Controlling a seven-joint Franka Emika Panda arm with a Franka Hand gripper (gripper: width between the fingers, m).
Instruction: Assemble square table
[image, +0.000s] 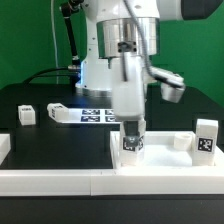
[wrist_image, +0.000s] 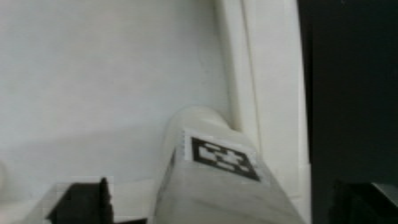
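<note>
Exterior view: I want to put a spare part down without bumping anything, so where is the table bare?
Bare: the black mat between the leg and the marker board, and forward to the rail. Crowded: where the gripper meets the tabletop.

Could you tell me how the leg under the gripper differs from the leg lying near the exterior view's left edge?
The leg under the gripper stands upright at the tabletop; the left leg lies loose on the black table. The gripper is down on the first one, though whether it is clamped is unclear; nothing touches the left leg. Both are small white blocks carrying black-and-white tags.
</note>
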